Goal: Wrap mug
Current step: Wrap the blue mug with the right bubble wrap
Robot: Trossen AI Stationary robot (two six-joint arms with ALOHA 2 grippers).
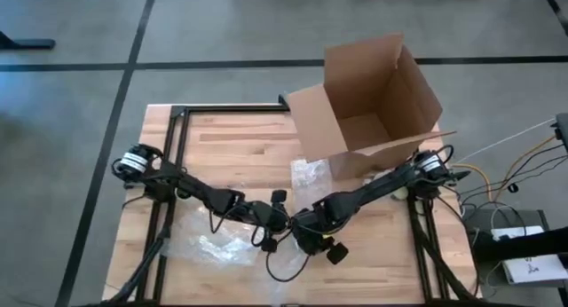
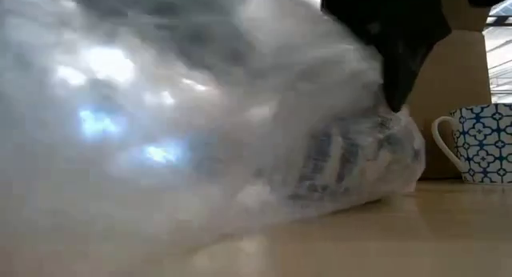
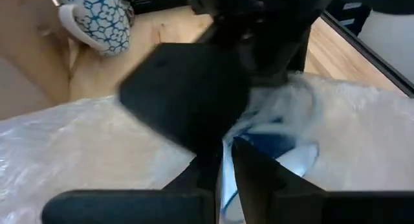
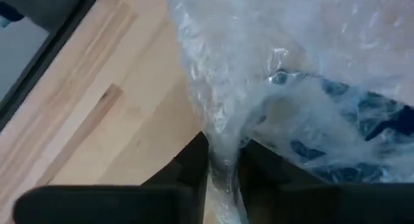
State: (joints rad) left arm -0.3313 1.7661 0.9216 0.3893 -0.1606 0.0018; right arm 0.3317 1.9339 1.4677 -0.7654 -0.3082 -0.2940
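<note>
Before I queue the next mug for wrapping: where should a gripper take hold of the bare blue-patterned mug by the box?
Probably by the handle of the bare mug: the low view shows the mug upright, its loop sticking out sideways, toward the cardboard box. Coming from the open side looks safer than from the box side.

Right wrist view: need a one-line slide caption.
Right gripper pinches a fold of bubble wrap covering a blue-patterned mug on the wooden table.
</note>
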